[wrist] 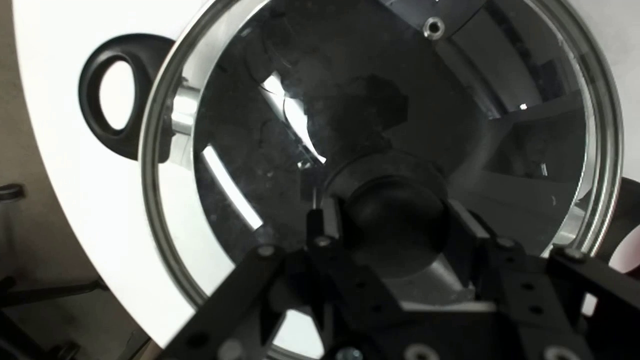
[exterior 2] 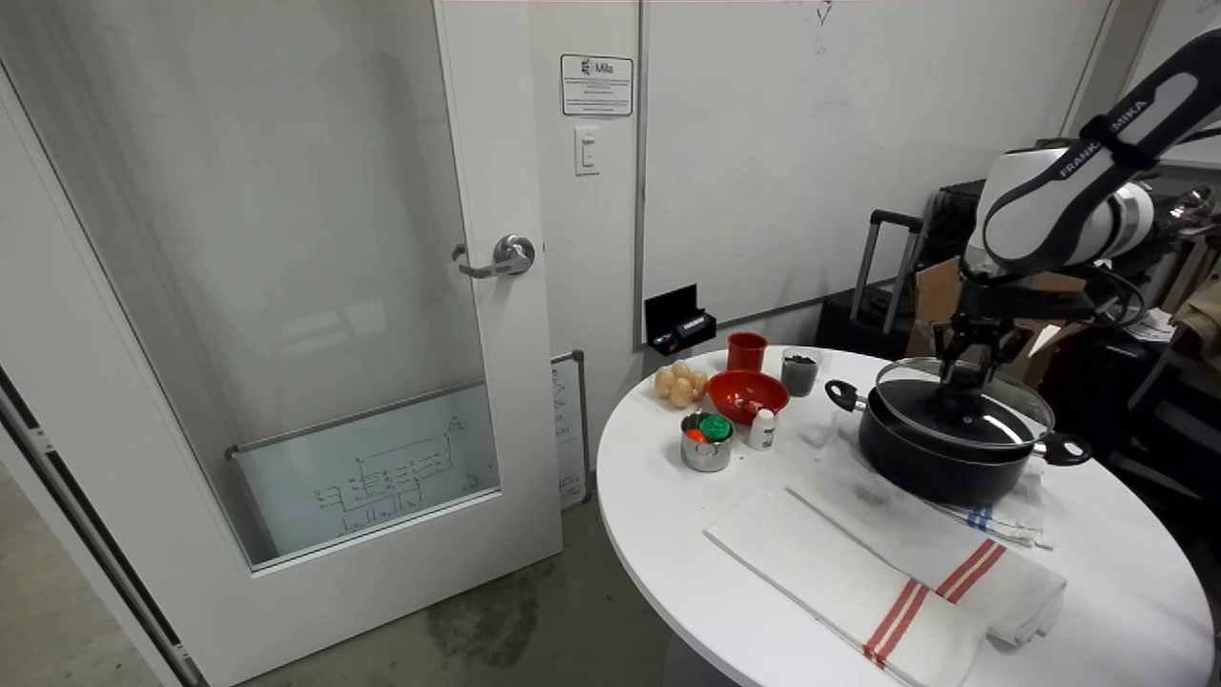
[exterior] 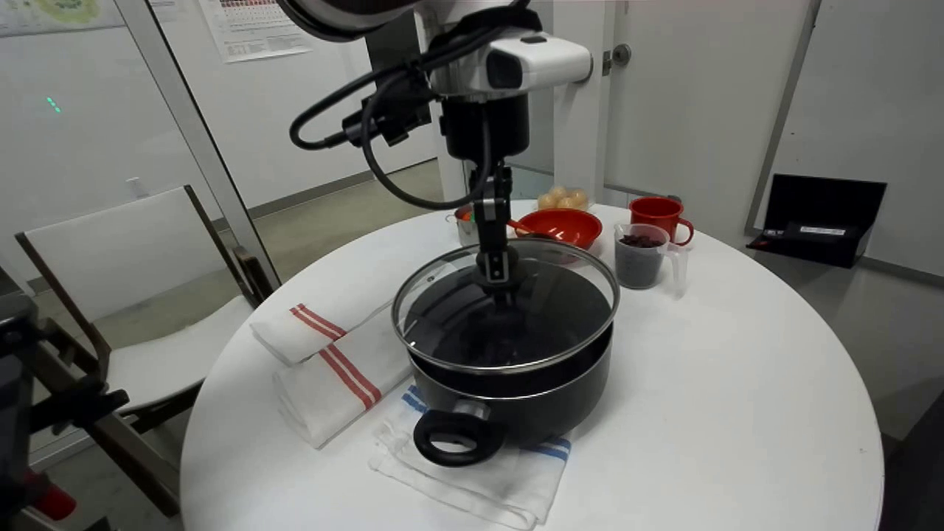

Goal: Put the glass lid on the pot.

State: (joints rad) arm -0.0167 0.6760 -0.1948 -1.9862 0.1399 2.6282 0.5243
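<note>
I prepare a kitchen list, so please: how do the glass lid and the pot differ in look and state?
The glass lid is transparent; the pot is opaque black.
The glass lid has a central knob, the pot loop handles at its sides.
The jaws hold the glass lid, not yet seated; the pot stands on a blue-striped towel.
Both are round.

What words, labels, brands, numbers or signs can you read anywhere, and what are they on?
"FRANK" and "MIKA": robot arm; a strap hides any letters between.
"Mila": wall sign; its lower lines are too small to read.
Too small or blurred to read: wall posters, label on the white bottle, white label in the black tray, handwriting on the low whiteboard, marks on the large whiteboard, green marks.
None seen on the glass lid or pot.
</note>
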